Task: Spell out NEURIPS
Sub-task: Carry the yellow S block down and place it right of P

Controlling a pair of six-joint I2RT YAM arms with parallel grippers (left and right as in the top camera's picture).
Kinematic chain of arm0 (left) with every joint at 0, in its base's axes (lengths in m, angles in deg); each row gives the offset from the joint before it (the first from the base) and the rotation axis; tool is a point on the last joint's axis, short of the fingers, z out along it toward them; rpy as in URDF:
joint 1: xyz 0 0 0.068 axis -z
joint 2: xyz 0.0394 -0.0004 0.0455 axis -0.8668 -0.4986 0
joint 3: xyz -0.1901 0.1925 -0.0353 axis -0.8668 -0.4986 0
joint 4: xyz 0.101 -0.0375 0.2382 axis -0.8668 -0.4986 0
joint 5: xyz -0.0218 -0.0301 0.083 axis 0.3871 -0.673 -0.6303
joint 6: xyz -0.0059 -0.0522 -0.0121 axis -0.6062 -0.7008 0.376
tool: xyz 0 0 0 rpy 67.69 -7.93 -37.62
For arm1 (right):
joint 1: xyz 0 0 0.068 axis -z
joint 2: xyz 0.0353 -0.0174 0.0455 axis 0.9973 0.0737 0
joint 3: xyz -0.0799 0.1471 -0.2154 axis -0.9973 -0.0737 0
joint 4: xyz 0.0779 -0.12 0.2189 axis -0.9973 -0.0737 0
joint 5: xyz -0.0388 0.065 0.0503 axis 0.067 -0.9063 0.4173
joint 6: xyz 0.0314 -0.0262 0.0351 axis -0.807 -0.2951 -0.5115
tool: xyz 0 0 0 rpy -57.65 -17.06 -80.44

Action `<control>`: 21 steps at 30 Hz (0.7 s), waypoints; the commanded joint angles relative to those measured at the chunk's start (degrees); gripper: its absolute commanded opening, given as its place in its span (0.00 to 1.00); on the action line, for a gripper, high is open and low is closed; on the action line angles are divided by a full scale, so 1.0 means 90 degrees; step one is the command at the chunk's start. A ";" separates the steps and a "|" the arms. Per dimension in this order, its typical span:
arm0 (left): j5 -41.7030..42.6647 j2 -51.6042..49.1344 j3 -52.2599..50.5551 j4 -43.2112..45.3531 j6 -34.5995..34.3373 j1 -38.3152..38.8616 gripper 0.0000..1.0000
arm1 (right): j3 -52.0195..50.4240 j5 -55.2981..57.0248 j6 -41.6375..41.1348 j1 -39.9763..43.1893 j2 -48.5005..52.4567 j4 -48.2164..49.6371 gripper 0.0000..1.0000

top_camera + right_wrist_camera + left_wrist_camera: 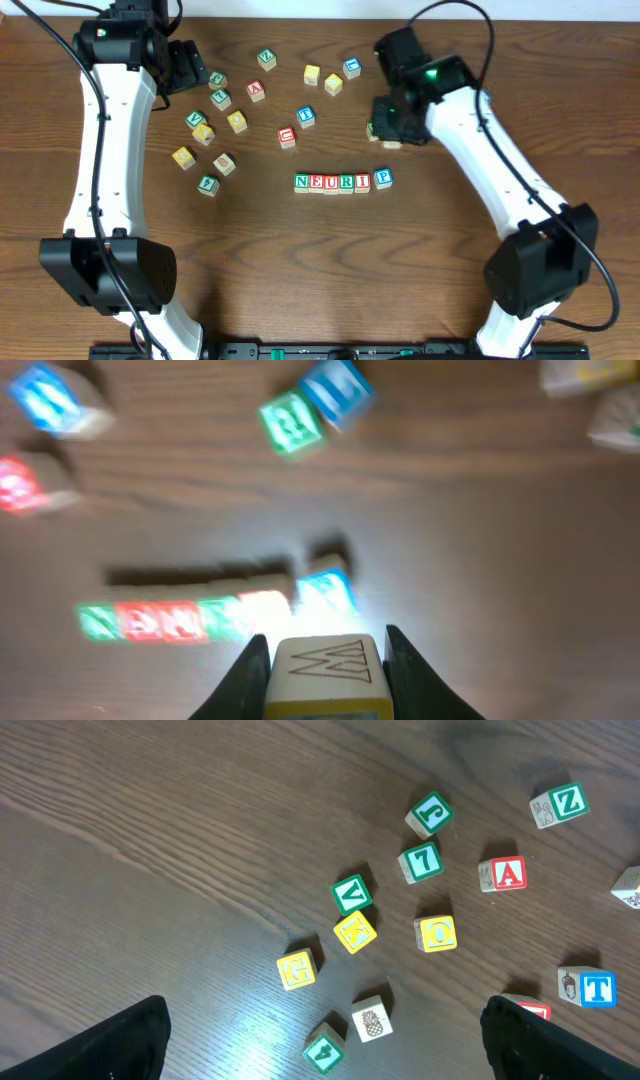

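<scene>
Right pincer clenched on yellow-faced cube, just beyond P cube. NEURIP row runs left-right on desk, 1 slot free right of P cube. Left pincer released, farther off.

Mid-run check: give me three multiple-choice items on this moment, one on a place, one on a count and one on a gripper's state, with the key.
1. Which letter ends the row on the right arm's side?
A. N
B. P
C. U

2. How many cubes make up the row?
A. four
B. six
C. seven

3. The right gripper is:
A. open and empty
B. out of view
C. shut on something

Key:
1 B: the P cube sits at that end, slightly askew.
2 B: the overhead view reads N, E, U, R, I, P.
3 C: the right wrist view shows the held cube clamped between its jaws.
</scene>
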 commanded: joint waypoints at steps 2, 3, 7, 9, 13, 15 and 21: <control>-0.0039 0.0080 0.0075 -0.0036 0.0039 -0.0024 0.98 | -0.0308 0.0083 0.0583 0.0347 0.0158 -0.0255 0.16; -0.0039 0.0080 0.0075 -0.0036 0.0039 -0.0024 0.98 | -0.0515 0.0083 0.0702 0.0396 0.0158 -0.0126 0.16; -0.0039 0.0080 0.0075 -0.0036 0.0039 -0.0024 0.98 | -0.1282 0.0085 0.0950 0.0442 0.0160 0.0578 0.17; -0.0039 0.0080 0.0075 -0.0036 0.0039 -0.0024 0.98 | -0.1673 0.0083 0.1005 0.0440 0.0160 0.1008 0.17; -0.0039 0.0080 0.0075 -0.0036 0.0039 -0.0024 0.98 | -0.2344 0.0083 0.1071 0.0447 0.0160 0.1882 0.19; -0.0039 0.0080 0.0075 -0.0036 0.0039 -0.0024 0.98 | -0.2594 0.0083 0.1180 0.0447 0.0160 0.2268 0.20; -0.0039 0.0080 0.0075 -0.0036 0.0039 -0.0024 0.98 | -0.3121 0.0083 0.1460 0.0440 0.0160 0.3130 0.22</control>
